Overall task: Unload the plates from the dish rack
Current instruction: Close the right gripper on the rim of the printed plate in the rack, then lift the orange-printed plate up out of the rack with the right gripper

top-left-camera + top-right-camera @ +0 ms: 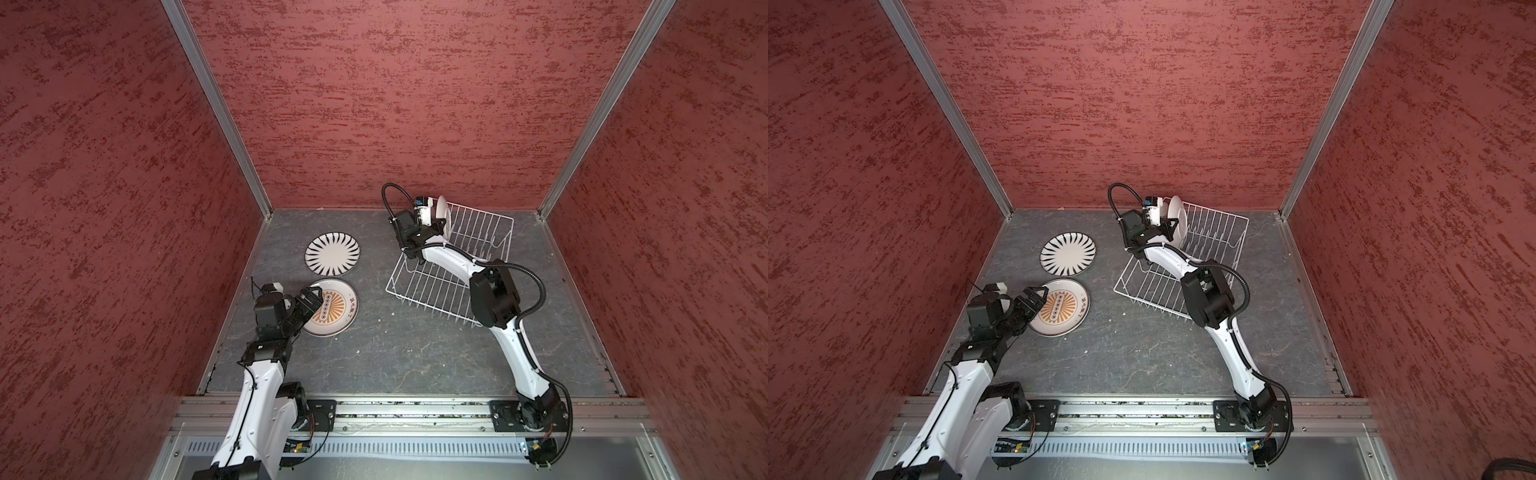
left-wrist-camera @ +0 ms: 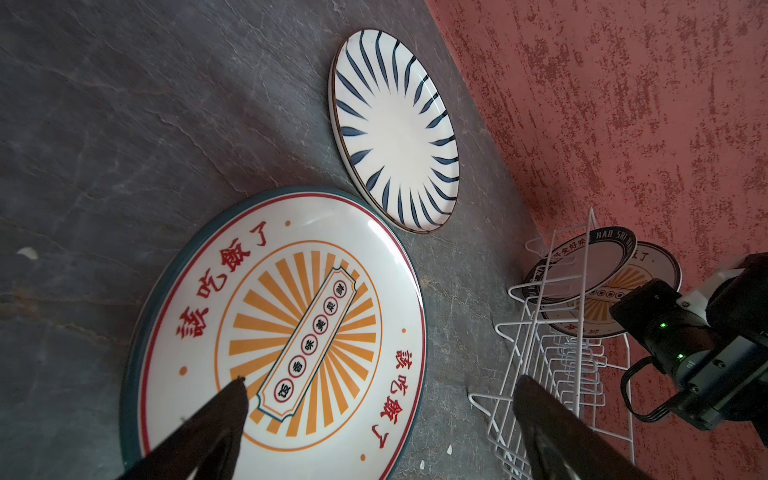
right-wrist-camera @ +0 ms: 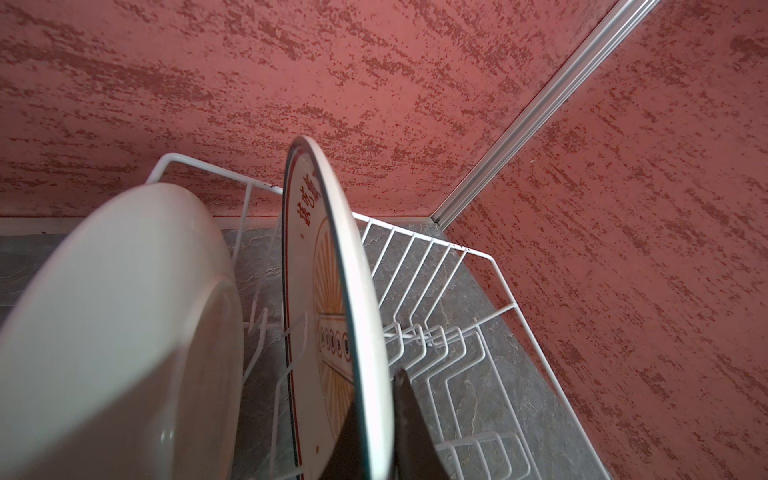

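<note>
Right fingers (image 3: pixel 409 415) clamp upright plate (image 3: pixel 307 270) in dish rack (image 1: pixel 478 235); left fingers (image 2: pixel 216 424) spread wide above flat sunburst plate (image 2: pixel 291 332) on bench (image 1: pixel 415 353)

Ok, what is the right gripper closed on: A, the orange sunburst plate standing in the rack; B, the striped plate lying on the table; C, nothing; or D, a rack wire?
A: in the right wrist view the right gripper pinches the rim of the upright orange sunburst plate, one finger on each side.
</note>
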Action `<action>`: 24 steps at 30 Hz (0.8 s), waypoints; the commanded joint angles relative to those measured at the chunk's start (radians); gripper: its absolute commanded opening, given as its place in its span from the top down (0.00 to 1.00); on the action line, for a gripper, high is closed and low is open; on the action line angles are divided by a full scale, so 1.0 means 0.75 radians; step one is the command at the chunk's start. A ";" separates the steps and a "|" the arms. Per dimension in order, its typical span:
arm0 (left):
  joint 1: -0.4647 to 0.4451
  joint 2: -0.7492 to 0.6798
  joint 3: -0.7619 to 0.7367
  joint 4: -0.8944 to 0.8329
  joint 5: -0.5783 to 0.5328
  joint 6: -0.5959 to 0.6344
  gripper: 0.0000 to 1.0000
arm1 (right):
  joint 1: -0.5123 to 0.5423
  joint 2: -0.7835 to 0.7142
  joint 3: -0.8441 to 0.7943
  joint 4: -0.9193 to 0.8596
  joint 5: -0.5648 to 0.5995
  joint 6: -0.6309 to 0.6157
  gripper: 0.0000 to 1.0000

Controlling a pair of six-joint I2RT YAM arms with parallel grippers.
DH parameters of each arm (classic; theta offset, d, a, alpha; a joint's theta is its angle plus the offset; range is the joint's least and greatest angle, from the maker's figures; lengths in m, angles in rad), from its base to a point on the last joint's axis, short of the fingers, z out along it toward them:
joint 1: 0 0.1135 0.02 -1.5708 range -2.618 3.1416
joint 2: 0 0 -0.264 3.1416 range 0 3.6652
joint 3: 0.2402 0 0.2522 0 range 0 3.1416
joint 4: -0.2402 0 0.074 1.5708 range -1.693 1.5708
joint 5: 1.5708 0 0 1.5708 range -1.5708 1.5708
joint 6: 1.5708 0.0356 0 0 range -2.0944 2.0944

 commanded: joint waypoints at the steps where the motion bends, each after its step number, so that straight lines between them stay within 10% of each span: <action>1: -0.006 0.001 0.012 0.010 0.017 0.015 0.01 | -0.018 -0.076 -0.015 0.044 0.021 0.021 1.00; 16: -0.004 -0.013 0.008 0.002 0.022 0.017 0.01 | 0.016 -0.204 -0.249 0.569 0.181 -0.198 1.00; 24: -0.002 -0.014 0.012 0.000 0.028 0.018 0.01 | 0.046 -0.240 -0.446 1.585 0.232 -0.997 1.00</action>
